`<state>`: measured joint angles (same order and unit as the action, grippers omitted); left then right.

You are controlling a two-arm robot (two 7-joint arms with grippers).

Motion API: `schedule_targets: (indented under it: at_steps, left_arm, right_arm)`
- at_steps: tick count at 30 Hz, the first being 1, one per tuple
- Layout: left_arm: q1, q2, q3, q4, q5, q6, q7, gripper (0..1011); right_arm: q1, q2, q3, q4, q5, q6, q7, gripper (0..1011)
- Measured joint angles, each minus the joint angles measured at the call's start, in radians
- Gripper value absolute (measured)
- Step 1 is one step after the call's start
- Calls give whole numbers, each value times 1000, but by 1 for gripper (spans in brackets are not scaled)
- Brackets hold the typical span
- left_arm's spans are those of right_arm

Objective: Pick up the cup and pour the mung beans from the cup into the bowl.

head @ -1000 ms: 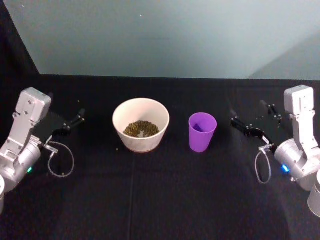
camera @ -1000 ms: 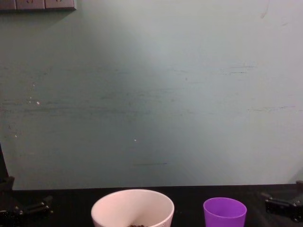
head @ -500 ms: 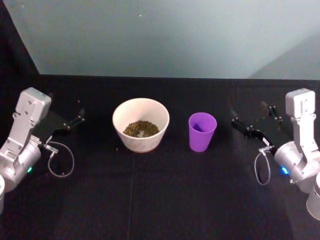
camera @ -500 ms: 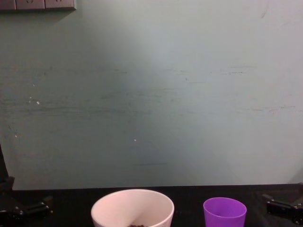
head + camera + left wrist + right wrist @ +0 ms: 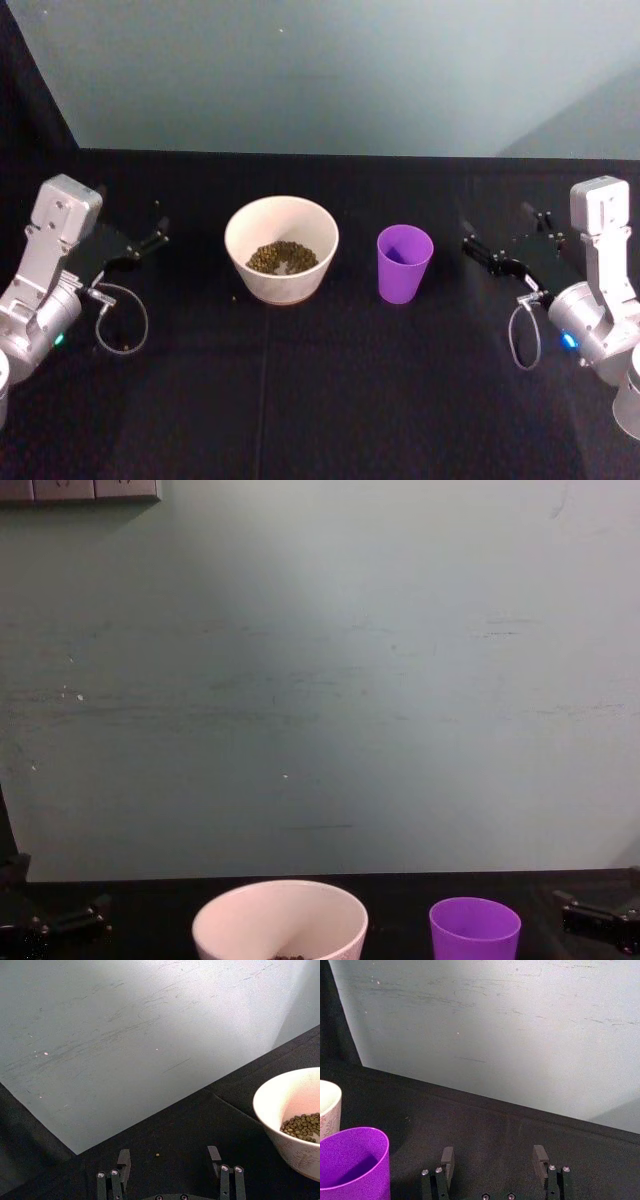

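— Two grippers, both empty: your right gripper (image 5: 497,247) hangs with its jaws spread, off to the right of the cup (image 5: 404,263) and apart from it; your left gripper (image 5: 140,243), jaws also spread, sits well to the left of the bowl (image 5: 281,249). Which would you use?

— The right one. The cup stands on the black table (image 5: 320,400) just right of the bowl, between the bowl and that gripper.

— Look inside the bowl first. The mung beans (image 5: 282,258) already lie in a heap on its bottom, and the cup's inside looks bare purple from the head view. You may judge the pour done; if so, all that is left is to keep both arms clear.

— And if I must still lift it?

— Then bring the right gripper in level from the right, so its fingers (image 5: 448,1159) pass on either side of the cup wall, and close around the middle. The wall is smooth and tapers downward, so I would expect a low grip to slip.

— How does the cup lie?

— Upright: its long axis runs vertical, mouth up, narrow base on the table. For any pour, tip the mouth left, toward the bowl, with the rim over the bowl's opening.
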<state>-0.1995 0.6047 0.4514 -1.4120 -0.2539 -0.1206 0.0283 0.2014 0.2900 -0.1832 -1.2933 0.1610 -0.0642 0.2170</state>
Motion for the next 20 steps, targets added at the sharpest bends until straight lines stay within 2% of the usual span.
schedule_targets:
  at_steps: [20]
  left_arm:
    - [0, 0, 0, 0, 0, 0, 0, 1000]
  right_arm:
    - [1, 1, -1, -1, 0, 2, 0, 1003]
